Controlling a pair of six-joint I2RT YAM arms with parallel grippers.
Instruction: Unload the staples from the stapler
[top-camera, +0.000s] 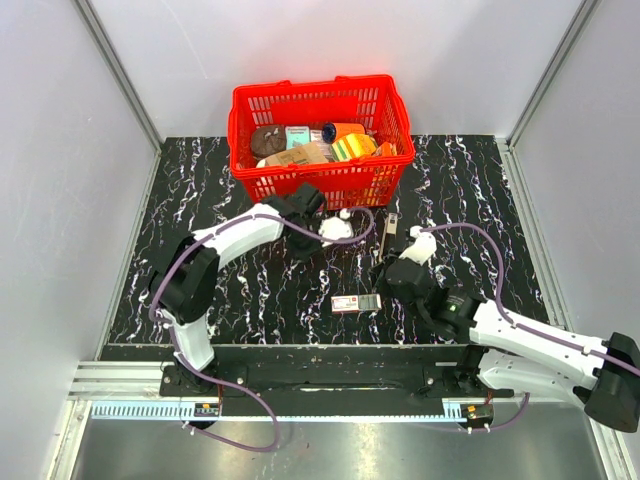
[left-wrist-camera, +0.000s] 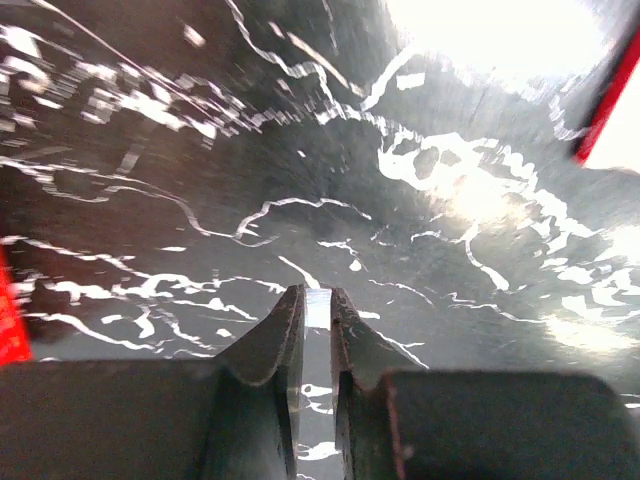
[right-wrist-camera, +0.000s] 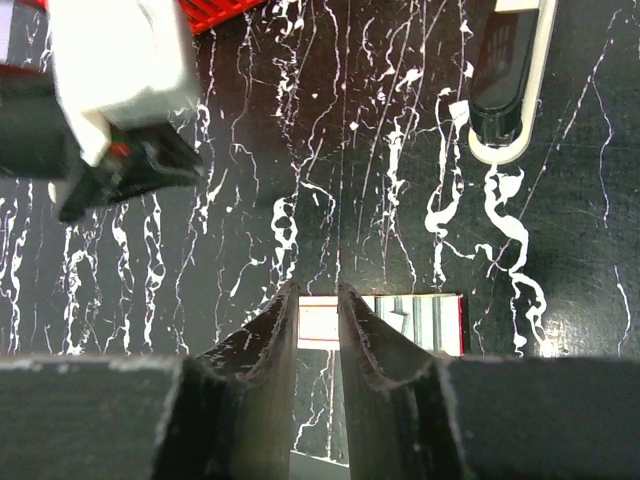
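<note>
The stapler (top-camera: 390, 235) lies flat on the marbled table (top-camera: 250, 290), just in front of the red basket (top-camera: 318, 185), off its front right corner, with its length running away from the basket wall. Neither of our arms has hold of it, but as we judge it the unloading has begun.

Our left gripper (left-wrist-camera: 318, 295) hangs just in front of the basket's front wall, near the middle of that wall and so beside the stapler, not over it. Its fingers are pressed all but together with only a sliver of table showing between them, and they have a small pale strip, seemingly staples, between the tips. Held like that it cannot pick up anything more, so we take it as taking the strip away, not waiting to lift the stapler.

Our right gripper (right-wrist-camera: 318, 290) sits farther out from the basket than the stapler does. Its fingers stand a narrow gap apart and hold nothing. Its wrist view looks down past the tips onto a small red-and-white box (right-wrist-camera: 420, 323), which lies farther out again from the basket. The tips line up with that box's edge, while the stapler shows ahead of them, on the basket side. We cannot tell whether the tips touch the box or the table.

To get at any staples still inside, we think one gripper must pin the body while the other works the tray, and neither is placed for that now.
</note>
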